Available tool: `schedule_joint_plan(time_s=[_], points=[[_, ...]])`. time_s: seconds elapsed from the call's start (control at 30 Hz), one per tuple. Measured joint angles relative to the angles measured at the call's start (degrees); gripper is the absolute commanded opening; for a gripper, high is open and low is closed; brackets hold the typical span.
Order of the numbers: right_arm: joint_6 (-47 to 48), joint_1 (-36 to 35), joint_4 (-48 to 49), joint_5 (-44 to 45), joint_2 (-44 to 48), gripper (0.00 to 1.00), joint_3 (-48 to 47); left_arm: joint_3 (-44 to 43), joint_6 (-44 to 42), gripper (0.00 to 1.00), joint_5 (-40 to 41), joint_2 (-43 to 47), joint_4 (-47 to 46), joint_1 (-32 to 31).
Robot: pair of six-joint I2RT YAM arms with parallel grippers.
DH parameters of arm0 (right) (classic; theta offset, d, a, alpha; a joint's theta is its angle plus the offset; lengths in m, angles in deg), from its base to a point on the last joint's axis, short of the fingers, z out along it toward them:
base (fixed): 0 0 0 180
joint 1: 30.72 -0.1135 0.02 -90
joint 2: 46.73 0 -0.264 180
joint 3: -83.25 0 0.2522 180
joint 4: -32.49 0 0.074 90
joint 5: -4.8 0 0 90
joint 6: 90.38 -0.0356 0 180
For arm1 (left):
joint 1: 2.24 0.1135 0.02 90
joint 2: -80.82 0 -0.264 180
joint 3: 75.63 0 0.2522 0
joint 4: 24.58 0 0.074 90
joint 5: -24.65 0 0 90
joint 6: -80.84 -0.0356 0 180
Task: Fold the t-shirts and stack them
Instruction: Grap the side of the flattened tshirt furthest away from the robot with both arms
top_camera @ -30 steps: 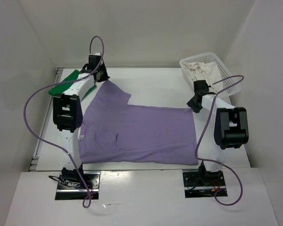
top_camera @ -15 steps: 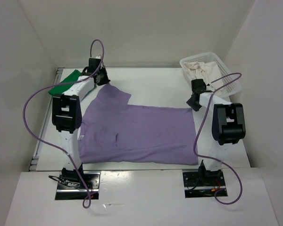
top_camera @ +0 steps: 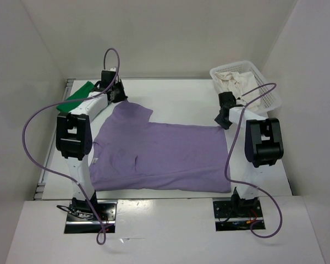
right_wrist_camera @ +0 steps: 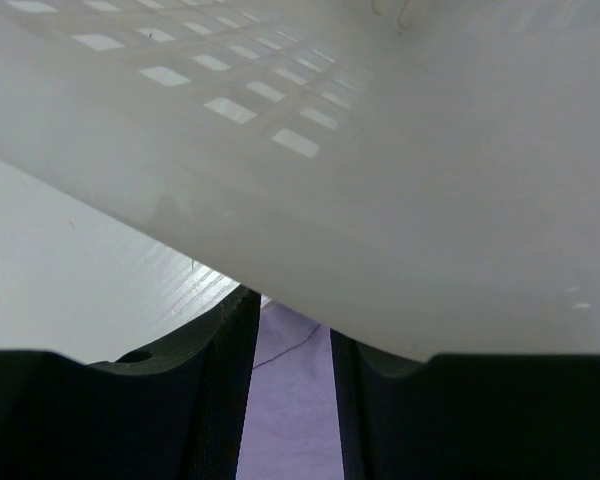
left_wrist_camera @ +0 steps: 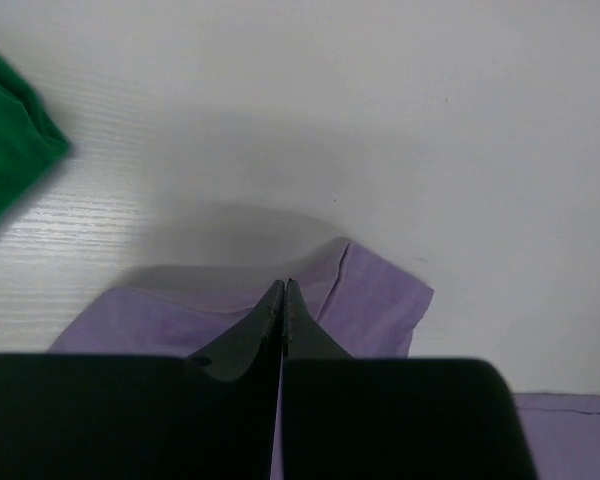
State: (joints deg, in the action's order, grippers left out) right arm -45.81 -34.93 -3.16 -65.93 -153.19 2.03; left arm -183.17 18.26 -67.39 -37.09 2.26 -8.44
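Showing the lavender shirt (top_camera: 165, 154) spread flat across the smooth white table (top_camera: 176, 93): a thin, soft knit with faint ripples, body a broad rectangle, one short sleeve angled toward the far left. Finding the left gripper (left_wrist_camera: 283, 290) at that sleeve's hemmed edge, black tapered fingers (left_wrist_camera: 245, 338) pressed tip to tip with no gap. No telling whether cloth is pinched there. Placing the right gripper (right_wrist_camera: 292, 335) at the shirt's far right corner, just beside the basket (right_wrist_camera: 400, 180). Ribbed black fingers (right_wrist_camera: 225, 400) parted to a narrow slot, lavender cloth visible through it, nothing clamped. Noting the green shirt (top_camera: 80, 92), bright and bunched thicker, at the far left edge of the table, near the sleeve but apart from it. Seeing the cream shirt (top_camera: 234, 82) crumpled inside the basket, a rigid white plastic shell with walls pierced by rows of small rectangular holes, at the far right corner.
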Motion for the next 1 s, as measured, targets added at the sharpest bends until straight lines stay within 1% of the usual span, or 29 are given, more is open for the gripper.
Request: schedule_joint_plan(time_s=[0.03, 0.07, 0.1, 0.2, 0.27, 0.37, 0.53, 0.6, 0.63, 0.7, 1.0], points=[[0.02, -0.02, -0.02, 0.02, -0.09, 0.39, 0.00, 0.72, 0.04, 0.00, -0.13, 0.61, -0.48, 0.00], [0.04, -0.04, 0.00, 0.11, -0.17, 0.35, 0.00, 1.36, 0.04, 0.00, -0.22, 1.22, -0.74, 0.00], [0.02, -0.07, -0.07, 0.26, -0.26, 0.35, 0.00, 1.97, 0.07, 0.00, -0.37, 1.77, -0.94, 0.00], [-0.13, -0.17, -0.39, 0.72, -0.48, 0.30, -0.02, 3.56, 0.39, 0.00, -0.76, 3.02, -1.57, 0.00], [-0.09, -0.20, -0.83, 0.94, -0.52, 0.29, -0.02, 5.01, 0.98, 0.00, -0.87, 3.93, -1.84, 0.00], [-0.11, -0.22, -1.31, 1.11, -0.57, 0.23, -0.04, 6.78, 1.33, 0.00, -0.87, 5.55, -1.92, 0.00], [-0.09, -0.22, -1.68, 1.14, -0.61, 0.23, -0.04, 8.87, 1.36, 0.00, -0.92, 8.17, -2.38, 0.00], [-0.07, -0.22, -1.77, 1.16, -0.63, 0.14, -0.04, 9.86, 1.42, 0.00, -0.96, 9.31, -2.58, 0.00], [-0.04, -0.22, -1.95, 1.20, -0.63, 0.07, -0.04, 10.23, 1.46, 0.00, -1.01, 9.77, -2.60, 0.00], [0.02, -0.22, -2.14, 1.27, -0.66, 0.00, -0.04, 10.78, 1.51, 0.00, -1.25, 10.34, -2.84, 0.00], [0.35, -0.26, -2.21, 0.39, 0.15, 0.00, -0.04, 13.81, 1.53, 0.00, -1.55, 12.81, -3.10, 0.00]])
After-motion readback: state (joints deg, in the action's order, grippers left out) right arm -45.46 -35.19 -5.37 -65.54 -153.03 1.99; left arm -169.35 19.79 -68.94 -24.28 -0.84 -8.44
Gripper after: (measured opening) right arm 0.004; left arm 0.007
